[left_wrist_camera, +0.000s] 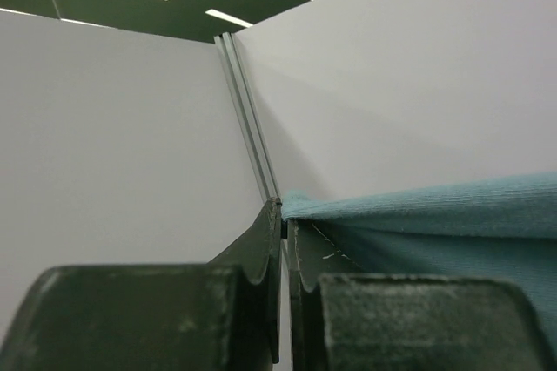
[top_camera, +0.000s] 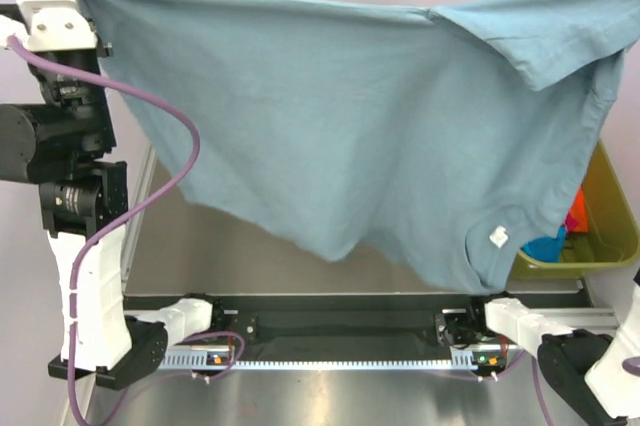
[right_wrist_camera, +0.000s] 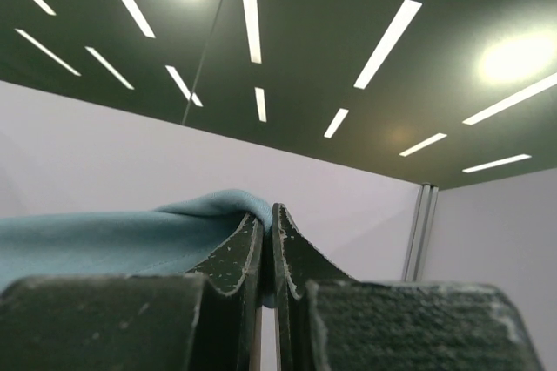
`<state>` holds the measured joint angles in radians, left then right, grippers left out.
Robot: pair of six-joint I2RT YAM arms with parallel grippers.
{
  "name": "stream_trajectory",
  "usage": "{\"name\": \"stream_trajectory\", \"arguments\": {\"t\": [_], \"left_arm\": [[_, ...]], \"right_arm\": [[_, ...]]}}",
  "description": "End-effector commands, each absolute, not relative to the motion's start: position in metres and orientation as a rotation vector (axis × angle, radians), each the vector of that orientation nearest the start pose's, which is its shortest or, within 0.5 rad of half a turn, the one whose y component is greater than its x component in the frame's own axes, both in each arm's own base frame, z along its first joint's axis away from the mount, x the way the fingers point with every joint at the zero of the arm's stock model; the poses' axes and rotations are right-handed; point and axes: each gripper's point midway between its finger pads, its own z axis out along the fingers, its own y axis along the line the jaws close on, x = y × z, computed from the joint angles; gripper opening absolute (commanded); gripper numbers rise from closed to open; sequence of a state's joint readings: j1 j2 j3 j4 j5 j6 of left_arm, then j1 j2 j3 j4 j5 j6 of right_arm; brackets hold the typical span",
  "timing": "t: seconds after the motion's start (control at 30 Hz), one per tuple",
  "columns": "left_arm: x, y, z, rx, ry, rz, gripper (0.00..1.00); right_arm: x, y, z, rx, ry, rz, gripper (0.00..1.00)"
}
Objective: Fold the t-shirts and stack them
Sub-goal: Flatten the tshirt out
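We hold the grey-blue t-shirt (top_camera: 330,136) spread in the air across the top of the frame, above the surface (top_camera: 250,266). Our left fingers (left_wrist_camera: 279,219) are pinched tight on its corner at the upper left; our right fingers (right_wrist_camera: 261,226) clamp its edge at the upper right. Its white neck tag (top_camera: 498,237) hangs low, right of centre. An orange tee (top_camera: 577,214) and a turquoise tee (top_camera: 545,246) lie in the yellow-green bin (top_camera: 622,236) at the right edge.

A grey-blue t-shirt (top_camera: 330,136) hangs spread above the table (top_camera: 250,258), its white neck tag (top_camera: 498,237) low near a yellow bin (top_camera: 617,238).
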<state>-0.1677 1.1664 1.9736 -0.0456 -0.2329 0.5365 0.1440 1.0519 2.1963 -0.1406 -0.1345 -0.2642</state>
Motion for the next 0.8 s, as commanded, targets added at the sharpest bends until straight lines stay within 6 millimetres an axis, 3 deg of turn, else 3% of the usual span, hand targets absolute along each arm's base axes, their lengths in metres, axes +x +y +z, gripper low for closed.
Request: {"name": "stream_trajectory", "arguments": {"t": [0.0,0.03,0.1,0.13,0.2,0.23,0.27,0.3,0.33,0.37,0.4,0.43,0.47,0.5,0.53,0.6,0.63,0.7,0.73,0.77], "left_arm": [[0.272,0.025,0.69,0.1,0.9,0.538,0.0],[0.278,0.025,0.682,0.112,0.92,0.546,0.0],[0.301,0.02,0.652,0.154,0.991,0.553,0.0],[0.308,0.018,0.641,0.172,1.019,0.552,0.0],[0.334,0.013,0.602,0.234,1.109,0.567,0.0],[0.344,0.01,0.584,0.267,1.15,0.568,0.0],[0.36,0.007,0.553,0.303,1.216,0.571,0.0],[0.368,0.005,0.535,0.322,1.254,0.569,0.0],[0.379,0.001,0.516,0.36,1.292,0.559,0.0],[0.392,-0.002,0.483,0.398,1.354,0.555,0.0],[0.399,-0.004,0.467,0.414,1.384,0.551,0.0],[0.412,-0.007,0.443,0.447,1.431,0.549,0.0],[0.422,-0.009,0.414,0.485,1.486,0.551,0.0],[0.43,-0.009,0.399,0.491,1.513,0.55,0.0],[0.444,-0.011,0.372,0.516,1.57,0.544,0.0],[0.459,-0.01,0.342,0.506,1.621,0.517,0.0],[0.473,-0.009,0.315,0.517,1.676,0.504,0.0],[0.487,-0.007,0.291,0.512,1.729,0.483,0.0],[0.5,-0.006,0.263,0.524,1.79,0.479,0.0],[0.509,-0.003,0.264,0.509,1.792,0.481,0.0]], "right_arm": [[0.148,0.026,0.772,-0.216,0.575,-0.099,0.0],[0.174,0.03,0.757,-0.224,0.624,-0.089,0.0],[0.201,0.036,0.742,-0.247,0.669,-0.081,0.0],[0.232,0.04,0.722,-0.26,0.734,-0.075,0.0],[0.263,0.046,0.701,-0.287,0.798,-0.074,0.0],[0.295,0.051,0.678,-0.303,0.868,-0.068,0.0],[0.31,0.055,0.666,-0.321,0.901,-0.058,0.0],[0.323,0.059,0.659,-0.337,0.907,-0.056,0.0],[0.352,0.064,0.635,-0.357,0.97,-0.045,0.0],[0.367,0.07,0.621,-0.377,1.001,-0.025,0.0],[0.383,0.074,0.607,-0.388,1.037,-0.007,0.0],[0.414,0.081,0.576,-0.402,1.112,0.019,0.0],[0.428,0.087,0.558,-0.42,1.152,0.043,0.0],[0.443,0.095,0.538,-0.44,1.197,0.062,0.0],[0.471,0.101,0.496,-0.459,1.287,0.082,0.0],[0.495,0.113,0.449,-0.497,1.383,0.134,0.0],[0.514,0.119,0.401,-0.518,1.488,0.163,0.0],[0.527,0.126,0.358,-0.528,1.593,0.214,0.0],[0.541,0.129,0.325,-0.542,1.66,0.228,0.0],[0.547,0.131,0.31,-0.542,1.69,0.235,0.0]]}}
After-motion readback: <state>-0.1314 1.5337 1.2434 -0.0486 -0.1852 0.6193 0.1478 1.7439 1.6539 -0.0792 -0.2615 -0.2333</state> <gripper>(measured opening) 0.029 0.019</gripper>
